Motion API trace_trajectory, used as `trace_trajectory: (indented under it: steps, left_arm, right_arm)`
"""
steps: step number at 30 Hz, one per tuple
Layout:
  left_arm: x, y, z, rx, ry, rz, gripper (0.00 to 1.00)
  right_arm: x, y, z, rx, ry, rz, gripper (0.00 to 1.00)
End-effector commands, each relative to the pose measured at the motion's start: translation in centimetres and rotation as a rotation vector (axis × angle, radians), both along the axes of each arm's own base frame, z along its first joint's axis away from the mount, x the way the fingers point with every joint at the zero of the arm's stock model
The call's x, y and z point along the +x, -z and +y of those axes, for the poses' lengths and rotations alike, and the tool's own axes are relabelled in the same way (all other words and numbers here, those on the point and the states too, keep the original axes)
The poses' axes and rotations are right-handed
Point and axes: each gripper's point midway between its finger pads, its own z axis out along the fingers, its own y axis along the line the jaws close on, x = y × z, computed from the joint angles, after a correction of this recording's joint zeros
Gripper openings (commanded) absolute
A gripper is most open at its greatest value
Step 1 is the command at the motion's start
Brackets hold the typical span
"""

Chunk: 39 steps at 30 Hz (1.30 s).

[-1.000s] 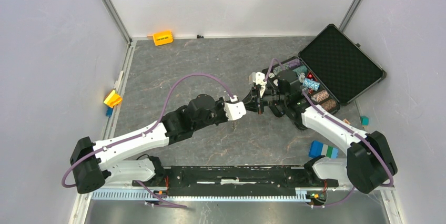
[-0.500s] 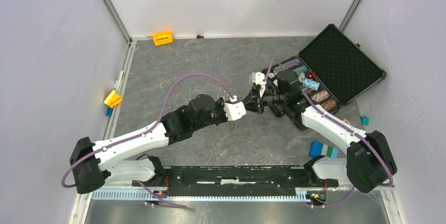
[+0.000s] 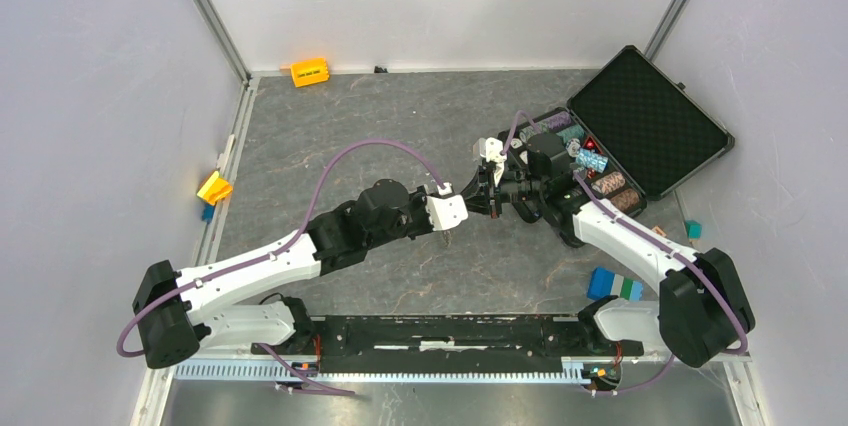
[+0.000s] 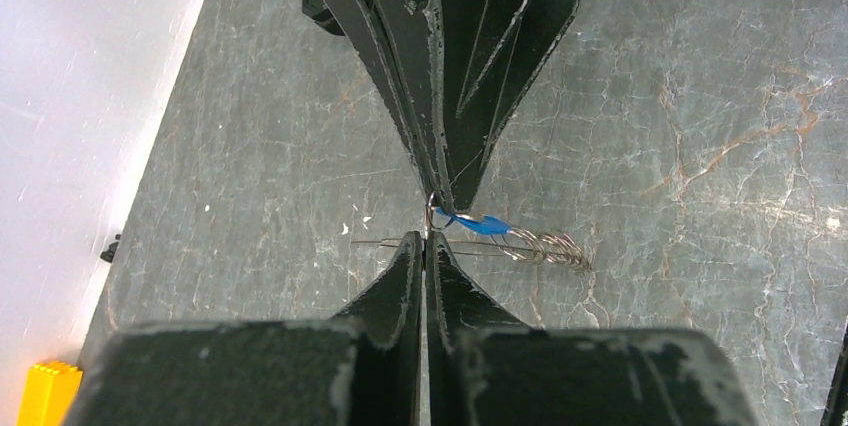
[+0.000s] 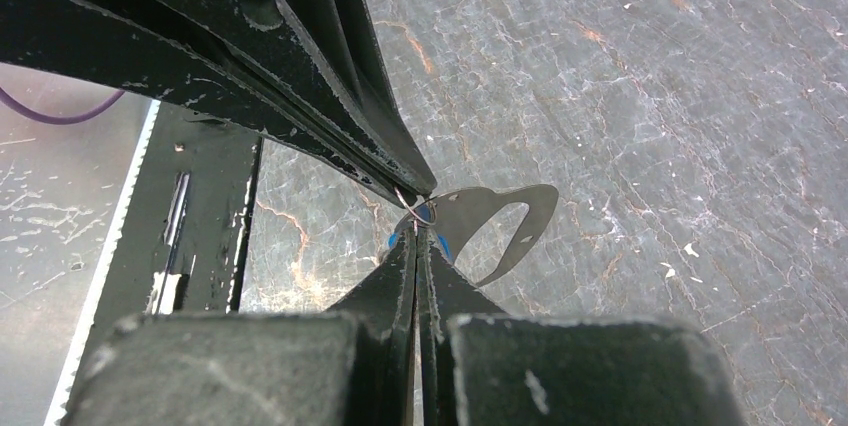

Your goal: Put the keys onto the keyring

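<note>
The left gripper [image 4: 424, 244] is shut tight, and the thin wire keyring [image 5: 408, 198] looks to be pinched at its tips. The right gripper [image 5: 415, 241] is shut tight too, and a flat silver key [image 5: 470, 198] with a big hole in it is seen just past its tips. A bit of blue [image 4: 482, 224] is seen by those tips. The two grippers are met tip to tip above the grey table [image 4: 700, 146], near its middle. A thin silver wire coil is seen just past the blue bit. Whether it hangs from the ring or lies on the table cannot be told.

The step in hand is judged to be the threading. Next, the open end of the wire must be found, and the key's hole must be slid onto it. A very small, slow push is called for, or the ring may be twisted away.
</note>
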Motion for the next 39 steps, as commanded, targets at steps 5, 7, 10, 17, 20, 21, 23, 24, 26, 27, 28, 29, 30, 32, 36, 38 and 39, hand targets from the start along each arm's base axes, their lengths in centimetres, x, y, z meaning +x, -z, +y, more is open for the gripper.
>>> trace_trajectory:
  steps: [5, 7, 10, 17, 20, 21, 23, 24, 26, 27, 28, 29, 30, 32, 36, 38, 39]
  left_arm:
    - [-0.2, -1.4, -0.7, -0.064, 0.004, 0.014, 0.02]
    - [-0.2, -1.6, -0.6, -0.068, 0.002, 0.012, 0.02]
    - [-0.2, -1.8, -0.6, -0.076, 0.002, 0.010, 0.02]
    - [-1.2, -1.9, -0.9, -0.102, 0.058, 0.011, 0.02]
    - [-1.4, -2.1, -0.9, -0.113, 0.074, 0.005, 0.02]
    - [-1.6, -2.2, -0.9, -0.116, 0.084, 0.004, 0.02]
    - [-1.9, -2.2, -0.9, -0.120, 0.101, 0.004, 0.02]
    - [-2.0, -2.2, -0.9, -0.120, 0.104, 0.003, 0.02]
    - [-1.9, -2.1, -0.8, -0.117, 0.105, 0.000, 0.02]
    - [-1.9, -2.1, -0.8, -0.117, 0.105, -0.001, 0.02]
    - [-1.9, -2.0, -0.8, -0.117, 0.103, -0.001, 0.02]
    - [-1.9, -2.1, -0.7, -0.118, 0.103, -0.003, 0.02]
    - [-1.9, -2.1, -0.7, -0.120, 0.105, -0.003, 0.02]
    - [-1.9, -2.2, -0.7, -0.122, 0.106, -0.004, 0.02]
    - [-2.0, -2.3, -0.6, -0.132, 0.111, 0.000, 0.02]
    - [-2.1, -2.4, -0.6, -0.138, 0.121, -0.004, 0.02]
    - [-2.1, -2.5, -0.5, -0.141, 0.126, -0.007, 0.02]
  right_arm:
    - [0.4, -2.3, 0.5, 0.034, -0.017, -0.076, 0.00]
    - [0.4, -2.1, 0.5, 0.029, -0.015, -0.074, 0.00]
    - [0.5, -2.0, 0.5, 0.028, -0.014, -0.071, 0.00]
    - [0.6, -1.4, 0.6, 0.015, -0.018, -0.055, 0.00]
    - [0.7, -0.9, 0.6, 0.009, -0.019, -0.044, 0.00]
    - [0.7, -0.8, 0.7, 0.007, -0.020, -0.040, 0.00]
    - [0.7, -0.7, 0.7, 0.006, -0.025, -0.032, 0.00]
    - [0.7, -0.7, 0.8, 0.006, -0.026, -0.033, 0.00]
    - [0.7, -0.7, 0.7, 0.007, -0.027, -0.035, 0.00]
    - [0.7, -0.8, 0.7, 0.008, -0.027, -0.038, 0.00]
    - [0.6, -0.8, 0.7, 0.008, -0.027, -0.039, 0.00]
    - [0.6, -0.9, 0.7, 0.010, -0.028, -0.043, 0.00]
    - [0.6, -0.9, 0.7, 0.010, -0.028, -0.049, 0.00]
    - [0.6, -0.9, 0.6, 0.007, -0.029, -0.057, 0.00]
    - [0.3, -0.9, 0.5, 0.004, -0.051, -0.078, 0.00]
    - [0.0, -1.0, 0.5, 0.005, -0.071, -0.080, 0.00]
    - [-0.1, -1.0, 0.5, 0.008, -0.078, -0.079, 0.00]
